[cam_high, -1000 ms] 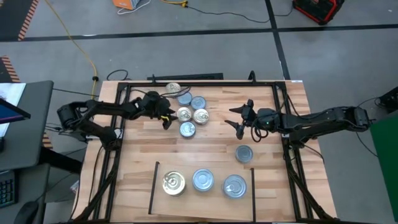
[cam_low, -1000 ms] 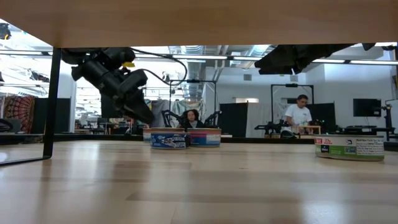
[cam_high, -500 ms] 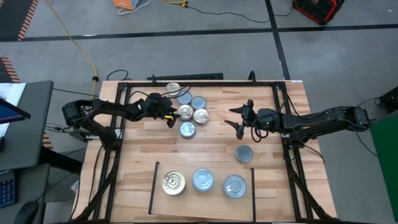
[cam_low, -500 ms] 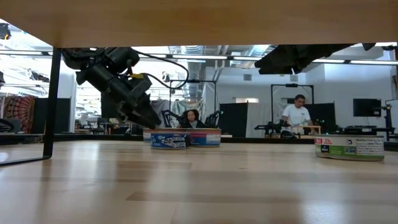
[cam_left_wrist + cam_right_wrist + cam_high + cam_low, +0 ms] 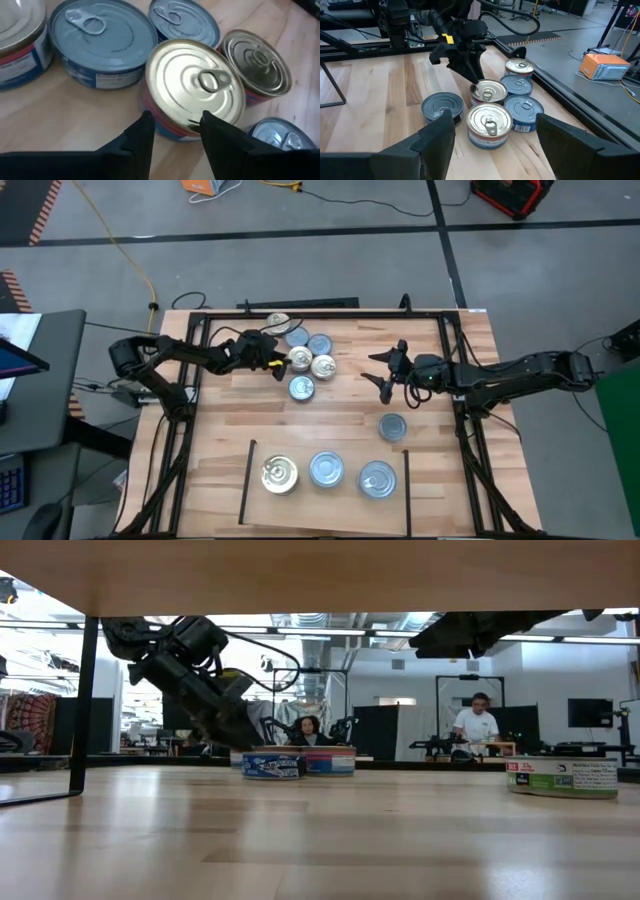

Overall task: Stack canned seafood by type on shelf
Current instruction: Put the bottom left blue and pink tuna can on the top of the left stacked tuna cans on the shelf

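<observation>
Several round tins stand clustered at the table's far middle. Among them are a gold-topped tin, a second gold one and silver-topped ones. A lone silver tin stands toward the right. The shelf at the near edge carries one gold tin and two silver tins. My left gripper slants down at the first gold tin's left rim, fingers apart. My right gripper hovers open to the right of the cluster, with nothing between its fingers. My left gripper comes slanting down from the table's left at the gold-topped tin's rim. One fingertip stands beside the side wall, and the other lies over the lid's edge. Whether either tip touches the tin, I cannot tell. The tin sits flat on the table.
A black metal frame runs round the table top, with rails along the left, right and far sides. Bare wood lies between the cluster and the shelf. In the low view, people stand and sit in the room beyond the table.
My left gripper has sunk and moved toward the table's right, up to the gold-topped tin, tipping further downward and rolling a little. That tin has shifted slightly toward the far right; the other tins have stayed where they were.
</observation>
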Robot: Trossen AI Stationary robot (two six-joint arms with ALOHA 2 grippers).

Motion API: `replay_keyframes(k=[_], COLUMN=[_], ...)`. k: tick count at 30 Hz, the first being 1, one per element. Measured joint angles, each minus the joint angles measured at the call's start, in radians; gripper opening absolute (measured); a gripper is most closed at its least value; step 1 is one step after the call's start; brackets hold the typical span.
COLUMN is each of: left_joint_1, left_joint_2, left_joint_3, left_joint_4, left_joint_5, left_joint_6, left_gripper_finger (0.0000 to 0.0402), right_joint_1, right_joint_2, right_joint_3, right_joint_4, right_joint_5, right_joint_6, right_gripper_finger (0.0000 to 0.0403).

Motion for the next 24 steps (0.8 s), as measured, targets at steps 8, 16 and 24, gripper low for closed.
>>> replay_keyframes(k=[8, 16, 24], left_joint_1=[0.036, 0.043, 0.042], left_joint_2=[-0.01, -0.007, -0.076], left_joint_3=[0.0, -0.002, -0.005], left_joint_4=[-0.025, -0.127, -0.293], left_joint_5=[-0.01, -0.023, -0.043], left_joint_6=[0.058, 0.069, 0.109], left_gripper_finger=[0.0012, 0.0001, 0.0], right_joint_1=[0.001, 0.001, 0.0], right_joint_2=[0.0, 0.0, 0.0], right_joint_3=[0.0, 0.0, 0.0], right_joint_4=[0.0, -0.001, -0.001], right_joint_5=[0.0, 0.0, 0.0], right_joint_6=[0.0, 0.0, 0.001], right_gripper_finger=[0.0302, 0.0302, 0.0302])
